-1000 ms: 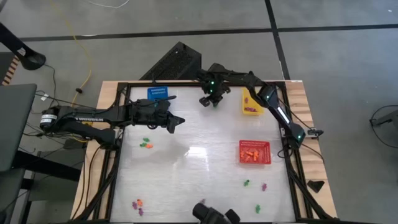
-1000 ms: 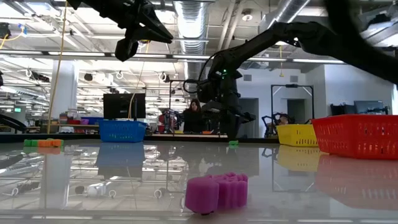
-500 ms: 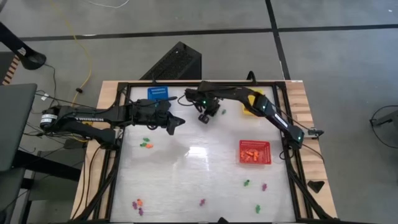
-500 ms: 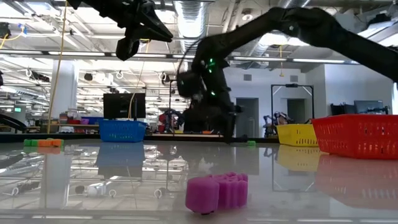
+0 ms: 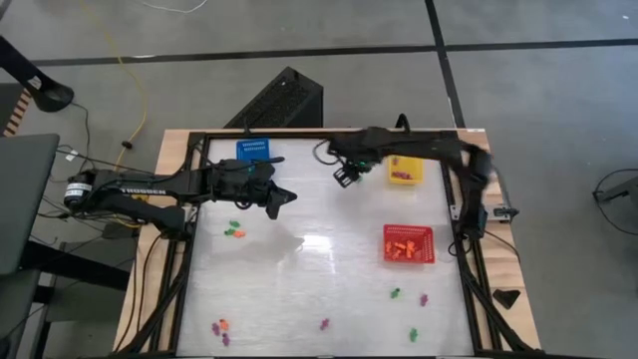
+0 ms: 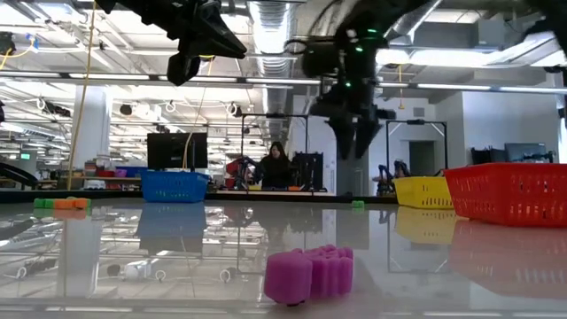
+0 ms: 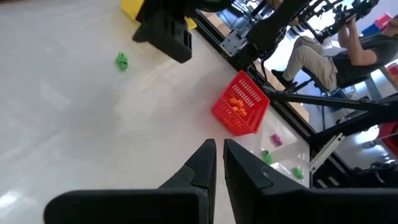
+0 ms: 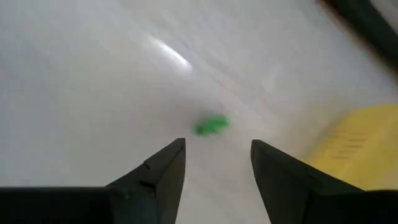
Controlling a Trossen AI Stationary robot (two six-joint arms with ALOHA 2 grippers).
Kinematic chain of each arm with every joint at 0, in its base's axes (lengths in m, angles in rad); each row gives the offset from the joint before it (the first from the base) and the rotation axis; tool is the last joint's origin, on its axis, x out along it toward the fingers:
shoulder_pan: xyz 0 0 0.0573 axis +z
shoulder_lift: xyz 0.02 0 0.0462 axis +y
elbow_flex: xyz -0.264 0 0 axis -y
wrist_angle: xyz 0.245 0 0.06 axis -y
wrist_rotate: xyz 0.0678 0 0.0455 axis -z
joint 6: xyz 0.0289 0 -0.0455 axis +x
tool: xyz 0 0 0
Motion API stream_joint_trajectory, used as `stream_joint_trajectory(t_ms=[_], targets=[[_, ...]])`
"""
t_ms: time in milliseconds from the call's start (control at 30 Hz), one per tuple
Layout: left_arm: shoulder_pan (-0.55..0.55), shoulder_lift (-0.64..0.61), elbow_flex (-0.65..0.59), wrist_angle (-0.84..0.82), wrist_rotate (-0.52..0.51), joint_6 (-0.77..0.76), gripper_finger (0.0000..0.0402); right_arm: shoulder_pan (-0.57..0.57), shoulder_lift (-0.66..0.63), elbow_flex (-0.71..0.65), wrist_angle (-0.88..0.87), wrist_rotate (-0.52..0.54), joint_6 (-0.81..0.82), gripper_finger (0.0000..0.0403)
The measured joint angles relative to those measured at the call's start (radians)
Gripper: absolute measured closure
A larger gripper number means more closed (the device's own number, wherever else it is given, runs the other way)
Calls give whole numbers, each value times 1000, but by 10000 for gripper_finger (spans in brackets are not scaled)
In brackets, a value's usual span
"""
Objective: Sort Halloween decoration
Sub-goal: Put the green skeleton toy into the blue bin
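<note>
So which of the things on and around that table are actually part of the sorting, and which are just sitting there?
Part of the job:
- tiny decoration pieces, such as the green piece under the open right gripper
- purple piece
- red basket with orange pieces
- yellow basket
- blue basket
- left gripper, shut

Just lying about:
- black box behind the table
- yellow cable on the floor

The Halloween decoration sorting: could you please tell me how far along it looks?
Done: orange pieces lie in the red basket. In hand: the right pincer hangs open over a green piece by the yellow basket; the left pincer hovers shut, empty, near the blue basket. Left: several loose pieces scattered on the table.
</note>
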Motion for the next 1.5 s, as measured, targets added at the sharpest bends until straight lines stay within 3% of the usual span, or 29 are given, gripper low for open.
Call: stream_joint_trajectory(t_ms=[167,300,700,933,1033,1233,1500], targets=[[6,0,0,0,1,25,383,-15,-153,-316,451,-57,245,189],[17,0,0,0,48,17,383,-2,-127,-402,468,27,426,203],[22,0,0,0,140,-36,383,42,46,-412,525,77,656,221],[21,0,0,0,144,-45,383,29,106,-411,560,73,688,229],[21,0,0,0,149,-47,383,17,110,-411,568,58,688,258],[21,0,0,0,150,-58,383,12,109,-412,573,50,691,359],[21,0,0,1,142,-58,383,43,56,-418,576,36,656,367]])
